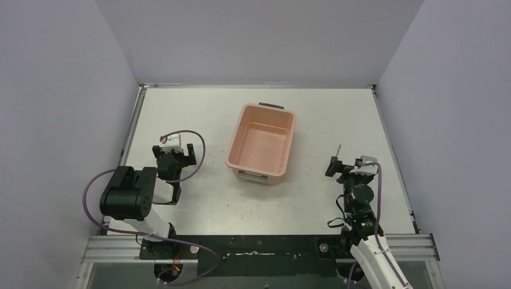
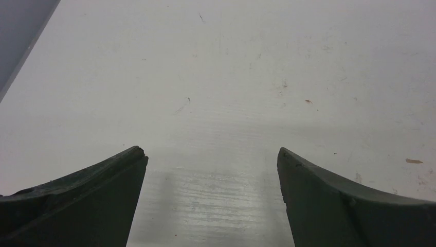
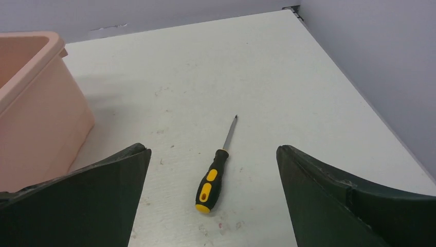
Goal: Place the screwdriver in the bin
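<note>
The left gripper (image 2: 212, 154) sits low over the white table (image 1: 313, 114), at about 9 o'clock from the bin. Its two dark fingers are spread wide, with only bare tabletop between them.

The pink bin (image 1: 234, 141) stands upright near the middle of the table. Its dark carry handle (image 1: 270, 105) is on the short side at 12 o'clock and a second, grey one on the short side at 6 o'clock. Only its own pink floor shows inside.

The screwdriver (image 3: 211, 180) lies flat on the table outside the bin, at roughly 4 o'clock from it and well apart from its wall. The yellow and black grip is toward the arm, and the thin shaft points away, to about 12 o'clock.

The right gripper (image 3: 212, 150) hangs just over the screwdriver with its fingers spread as far as they go, one on each side of the tool. Neither finger touches it. In the top view the gripper hides the tool's grip, so only the shaft shows.
</note>
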Motion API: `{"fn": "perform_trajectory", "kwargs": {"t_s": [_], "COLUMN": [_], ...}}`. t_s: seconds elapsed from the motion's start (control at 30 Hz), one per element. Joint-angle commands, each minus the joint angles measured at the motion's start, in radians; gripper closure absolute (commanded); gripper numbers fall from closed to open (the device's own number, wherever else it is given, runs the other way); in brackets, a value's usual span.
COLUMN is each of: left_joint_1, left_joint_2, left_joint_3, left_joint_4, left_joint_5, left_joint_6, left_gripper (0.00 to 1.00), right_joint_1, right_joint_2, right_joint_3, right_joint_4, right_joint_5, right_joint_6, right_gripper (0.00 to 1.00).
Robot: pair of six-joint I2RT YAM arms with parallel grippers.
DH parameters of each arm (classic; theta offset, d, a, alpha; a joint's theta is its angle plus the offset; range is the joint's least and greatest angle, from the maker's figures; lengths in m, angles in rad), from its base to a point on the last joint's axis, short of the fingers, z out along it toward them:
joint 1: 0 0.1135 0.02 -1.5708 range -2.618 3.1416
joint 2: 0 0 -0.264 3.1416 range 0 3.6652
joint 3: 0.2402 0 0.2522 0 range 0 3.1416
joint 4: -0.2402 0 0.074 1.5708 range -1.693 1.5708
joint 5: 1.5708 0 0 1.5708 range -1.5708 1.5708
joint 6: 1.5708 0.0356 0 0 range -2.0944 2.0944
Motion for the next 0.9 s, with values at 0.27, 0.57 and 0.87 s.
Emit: {"fn": "perform_trajectory", "kwargs": {"t_s": [0.27,0.57,0.87], "left_joint_1": [0.002,0.002,0.002], "left_joint_2": [-0.005,-0.004,-0.005], "left_joint_3": [0.013,0.013,0.012], "left_joint_4": [0.054,0.053,0.053], "left_joint_5": [0.003,0.003,0.002], "left_joint_6": [-0.007,-0.006,-0.006], "left_gripper": [0.03,0.03,0.03], "right_joint_1": [0.002,-0.027,-0.094], "right_joint_2": [0.279,0.844,1.262], "right_joint_3": [0.402,0.992,1.168], "right_joint_4": [-0.196,-0.741,-0.944], "right_joint_5": [0.286,0.252,-0.081], "right_joint_6": [0.240,0.320,0.264], "right_gripper": [0.00,0.00,0.04]}}
